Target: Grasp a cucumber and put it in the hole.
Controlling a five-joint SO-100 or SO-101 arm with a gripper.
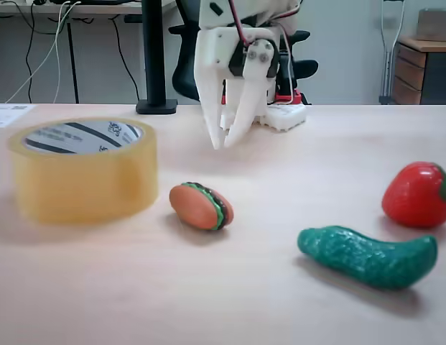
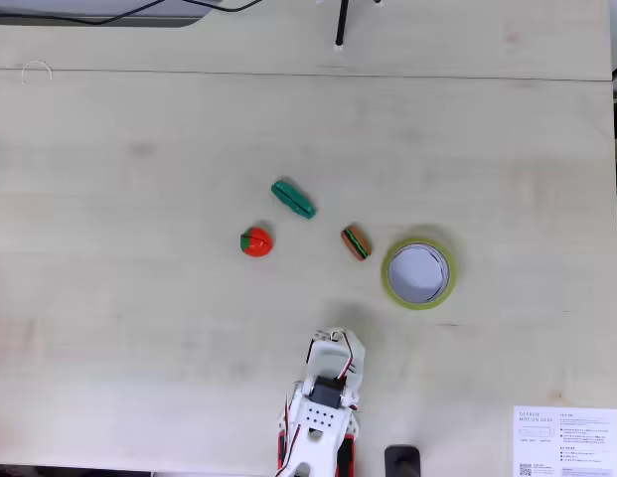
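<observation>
The dark green bumpy cucumber [image 1: 366,256] lies on the wooden table at the front right in a fixed view, and near the middle [image 2: 292,199] in the view from above. The yellowish tape roll [image 1: 82,180] [image 2: 390,273] stands flat, its round hole facing up with a white, black-striped core showing inside. My white gripper [image 1: 223,144] [image 2: 333,340] hangs above the table behind the toy burger, well apart from the cucumber and the roll. Its fingers are almost together and hold nothing.
A toy burger [image 1: 201,206] [image 2: 355,242] lies between roll and cucumber. A red strawberry [image 1: 418,194] [image 2: 255,241] sits close to the cucumber. A printed sheet [image 2: 564,442] lies by the arm's base, beside a black stand foot [image 1: 156,106].
</observation>
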